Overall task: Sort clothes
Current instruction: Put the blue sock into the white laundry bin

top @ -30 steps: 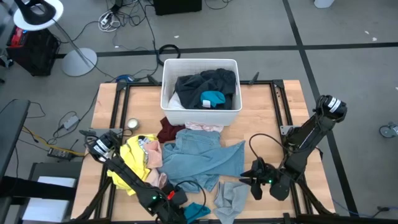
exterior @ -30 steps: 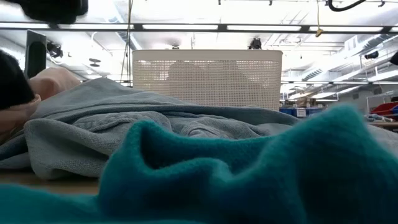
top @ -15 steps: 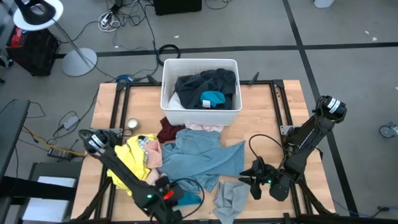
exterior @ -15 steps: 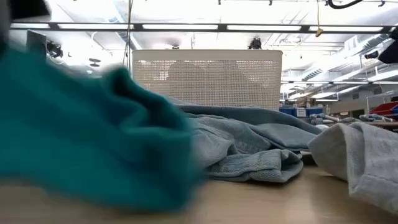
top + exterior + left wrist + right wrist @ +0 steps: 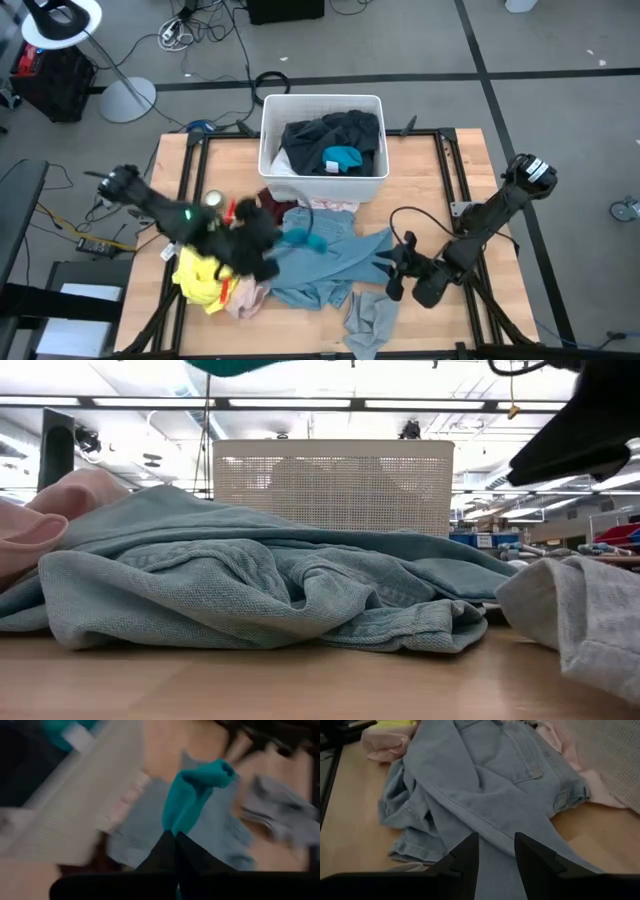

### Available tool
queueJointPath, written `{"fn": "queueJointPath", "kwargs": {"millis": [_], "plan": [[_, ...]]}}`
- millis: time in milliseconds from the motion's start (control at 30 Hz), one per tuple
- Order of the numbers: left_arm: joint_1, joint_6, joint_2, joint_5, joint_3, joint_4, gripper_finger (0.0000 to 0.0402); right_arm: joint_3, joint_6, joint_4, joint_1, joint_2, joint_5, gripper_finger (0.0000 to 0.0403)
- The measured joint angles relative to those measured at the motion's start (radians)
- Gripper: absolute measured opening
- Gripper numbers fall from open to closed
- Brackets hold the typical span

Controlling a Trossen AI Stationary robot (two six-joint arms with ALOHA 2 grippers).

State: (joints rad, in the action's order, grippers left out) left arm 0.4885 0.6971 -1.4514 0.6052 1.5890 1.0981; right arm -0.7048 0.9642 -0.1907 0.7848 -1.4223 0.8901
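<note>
Several clothes (image 5: 325, 262) litter a wooden table (image 5: 420, 185) over grey floor (image 5: 560, 110).

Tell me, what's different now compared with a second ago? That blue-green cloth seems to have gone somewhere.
The left gripper shut on the teal garment at the table's front edge, lifted it and swung it toward the white bin; it now hangs over the denim garment. The right gripper, open, edged slightly toward the denim. The bin, its contents and the other clothes stayed put.
</note>
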Motion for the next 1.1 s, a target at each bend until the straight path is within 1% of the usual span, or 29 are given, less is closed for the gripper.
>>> {"fn": "queueJointPath", "kwargs": {"millis": [133, 200, 300, 400, 500, 567, 700, 800, 900, 1033, 1100], "plan": [[-0.155, -0.12, 0.051, -0.005, 0.0, -0.01, 0.0, 0.0, -0.007, 0.029, -0.032, 0.0, -0.034, 0.0126], [-0.239, -0.175, 0.066, -0.042, 0.0, -0.023, 0.0, 0.0, -0.007, 0.045, -0.039, 0.0, -0.043, 0.0126], [-0.362, -0.271, 0.071, -0.131, 0.006, -0.059, 0.0, 0.0, -0.007, 0.077, -0.042, 0.0, -0.049, 0.0126], [-0.47, -0.343, 0.072, -0.178, 0.011, -0.096, 0.0, 0.0, -0.007, 0.107, -0.042, 0.0, -0.05, 0.0126], [-0.573, -0.408, 0.072, -0.256, 0.012, -0.117, 0.0, 0.0, -0.007, 0.134, -0.042, 0.0, -0.051, 0.0126], [-0.635, -0.435, 0.072, -0.285, 0.012, -0.12, 0.0, 0.0, -0.012, 0.14, -0.042, 0.0, -0.054, 0.0126], [-0.749, -0.486, 0.071, -0.312, 0.011, -0.119, 0.0, 0.0, -0.047, 0.136, -0.042, 0.0, -0.057, 0.0126], [-0.802, -0.515, 0.063, -0.335, 0.01, -0.121, 0.0005, 0.0, -0.081, 0.127, -0.046, 0.0, -0.057, 0.0126], [-0.82, -0.535, 0.05, -0.375, 0.01, -0.145, 0.0018, 0.0, -0.126, 0.121, -0.066, 0.0, -0.057, 0.0126], [-0.849, -0.528, 0.005, -0.447, 0.01, -0.135, 0.0045, 0.0, -0.216, 0.114, -0.132, 0.001, -0.056, 0.0126], [-0.865, -0.516, -0.022, -0.471, 0.01, -0.118, 0.0065, 0.0, -0.248, 0.117, -0.181, 0.009, -0.08, 0.0126]]}}
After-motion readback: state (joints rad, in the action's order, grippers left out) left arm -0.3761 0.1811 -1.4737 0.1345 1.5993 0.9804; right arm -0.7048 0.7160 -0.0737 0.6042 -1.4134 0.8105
